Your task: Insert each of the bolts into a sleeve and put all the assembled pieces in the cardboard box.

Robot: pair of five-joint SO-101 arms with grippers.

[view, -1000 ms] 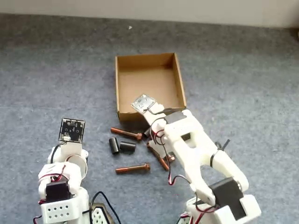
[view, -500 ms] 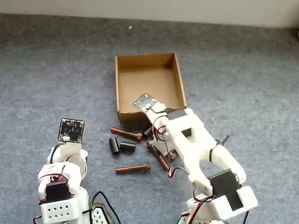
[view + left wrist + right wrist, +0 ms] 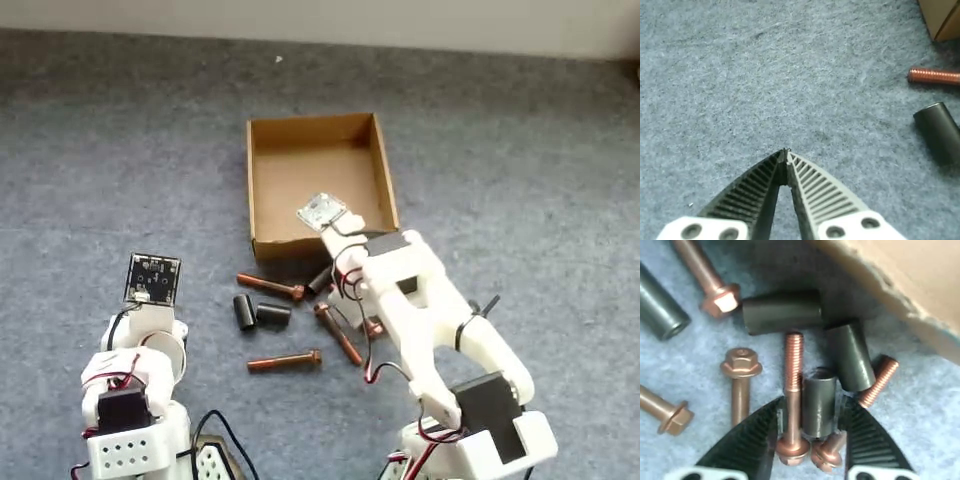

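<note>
Right arm (image 3: 420, 310) has pushed up-frame toward the cardboard box (image 3: 250, 180) in the last second. A bolt (image 3: 337, 335) at centre is now more exposed, and a sleeve (image 3: 320, 280) by the box's near wall has come out from under the arm. Arm still covers part of the pile from above.

High view count: four bolts, three sleeves, all on the carpet (image 3: 120, 150) just below the box, mid-frame.

Right wrist view count: five bolts, four sleeves. Two bolts and one sleeve are cut off at the frame edge, and one bolt lies partly under a sleeve.

Right gripper (image 3: 812, 405) sits low over the pile, fingers spread, one bolt (image 3: 792, 385) and one sleeve (image 3: 819, 400) side by side between them.

Left arm (image 3: 135, 390) folded back, lower left. Its left gripper (image 3: 786, 156) is pressed together over the carpet, with a sleeve and a bolt's thread nearby, both cut off.
</note>
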